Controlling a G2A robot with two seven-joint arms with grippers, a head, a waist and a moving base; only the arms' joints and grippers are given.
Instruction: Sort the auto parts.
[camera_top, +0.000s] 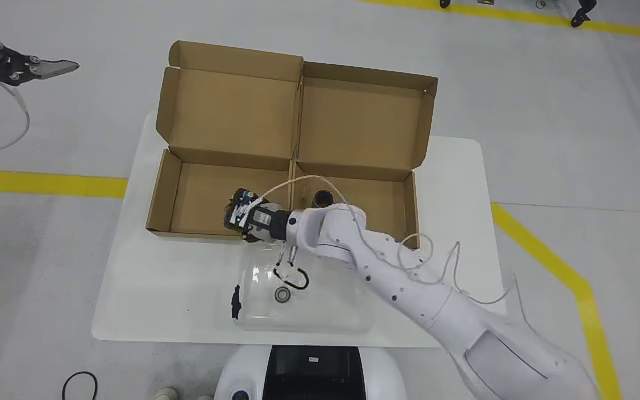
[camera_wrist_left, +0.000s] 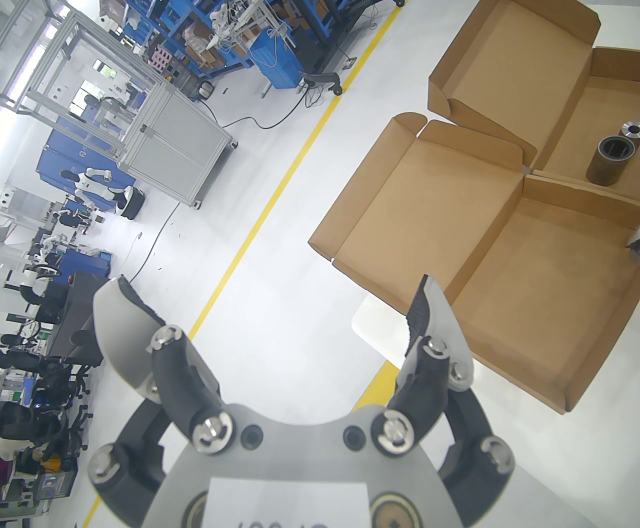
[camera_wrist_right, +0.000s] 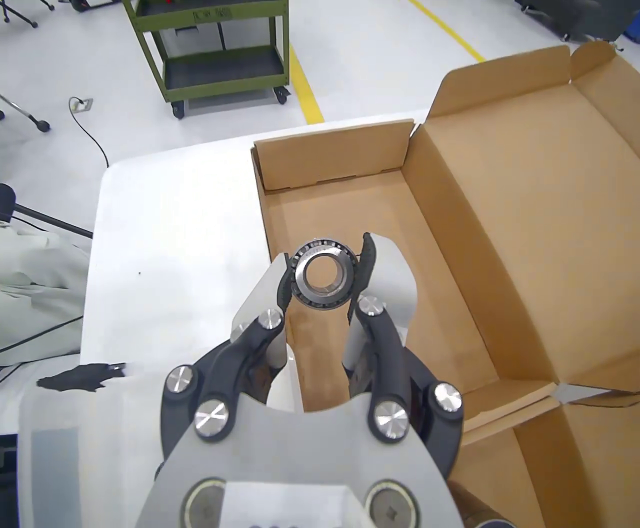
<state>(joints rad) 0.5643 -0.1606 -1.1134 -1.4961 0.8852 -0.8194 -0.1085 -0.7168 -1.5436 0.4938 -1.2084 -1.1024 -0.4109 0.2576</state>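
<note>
Over the white table (camera_top: 440, 170), seen from above, the right arm stretches across the clear tray (camera_top: 330, 300), elbow bent. The right gripper (camera_top: 238, 213) hangs above the left-hand box (camera_top: 200, 195). The right-hand box (camera_top: 375, 200) holds a dark sleeve (camera_top: 322, 197).

From the left wrist, the left gripper (camera_wrist_left: 272, 285) hangs spread and empty over the floor, beyond the table's far left corner.

From the right wrist, the pads clamp a tapered roller bearing (camera_wrist_right: 324, 275) across its outer ring, bore facing the camera, above the box floor. It is steel, so probably dense, rigid and slick (perhaps oily). The outer ring looks the safest hold, with a low release to spare the rollers.
</note>
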